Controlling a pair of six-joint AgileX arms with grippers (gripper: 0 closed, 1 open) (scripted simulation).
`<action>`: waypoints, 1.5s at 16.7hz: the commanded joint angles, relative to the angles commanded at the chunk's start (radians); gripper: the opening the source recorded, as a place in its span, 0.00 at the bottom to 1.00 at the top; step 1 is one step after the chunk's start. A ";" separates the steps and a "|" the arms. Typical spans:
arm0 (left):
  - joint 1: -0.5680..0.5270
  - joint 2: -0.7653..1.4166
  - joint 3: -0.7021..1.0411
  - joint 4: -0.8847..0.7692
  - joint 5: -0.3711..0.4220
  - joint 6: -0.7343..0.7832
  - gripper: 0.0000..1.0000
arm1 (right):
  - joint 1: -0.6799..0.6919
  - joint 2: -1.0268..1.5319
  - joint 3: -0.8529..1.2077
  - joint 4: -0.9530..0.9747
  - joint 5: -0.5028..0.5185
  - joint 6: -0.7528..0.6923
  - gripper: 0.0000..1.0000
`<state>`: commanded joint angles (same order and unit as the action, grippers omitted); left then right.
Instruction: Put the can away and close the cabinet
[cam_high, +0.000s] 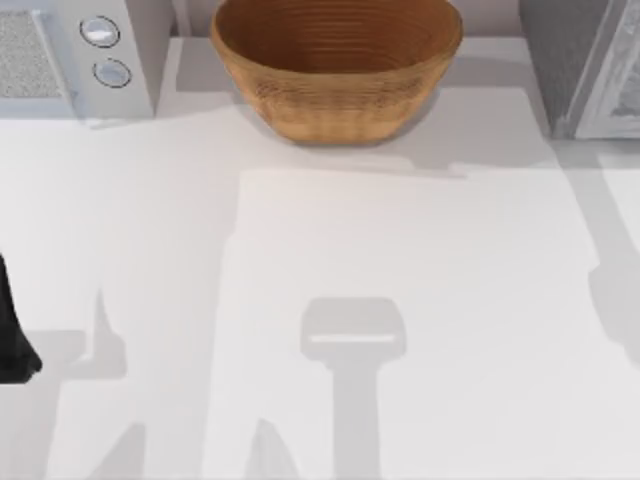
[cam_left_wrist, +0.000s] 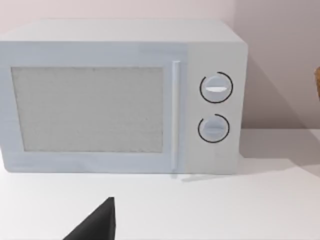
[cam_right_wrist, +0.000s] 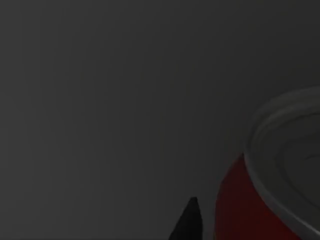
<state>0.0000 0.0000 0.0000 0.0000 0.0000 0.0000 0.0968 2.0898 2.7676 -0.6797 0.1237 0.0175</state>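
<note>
- The can (cam_right_wrist: 235, 210) sits close before the right wrist camera in a dark space, its red side and pale rimmed top showing.
- One dark fingertip (cam_right_wrist: 189, 222) of the right gripper lies just beside the can; whether the pincer is clamped on it I cannot tell.
- The left arm (cam_high: 12, 330) is parked at the table's (cam_high: 330, 250) left edge, facing the microwave (cam_left_wrist: 120, 97) at far left; its pincer's state I cannot tell.
- The basket (cam_high: 335, 65) stands at far centre, the cabinet (cam_high: 590, 65) at far right.
</note>
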 joint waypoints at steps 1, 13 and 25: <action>0.000 0.000 0.000 0.000 0.000 0.000 1.00 | 0.000 0.000 0.000 0.000 0.000 0.000 0.45; 0.000 0.000 0.000 0.000 0.000 0.000 1.00 | 0.000 0.000 0.000 0.000 0.000 0.000 1.00; 0.000 0.000 0.000 0.000 0.000 0.000 1.00 | -0.010 -0.266 -0.286 0.123 -0.044 -0.028 1.00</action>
<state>0.0000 0.0000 0.0000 0.0000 0.0000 0.0000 0.0864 1.8241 2.4820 -0.5570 0.0799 -0.0103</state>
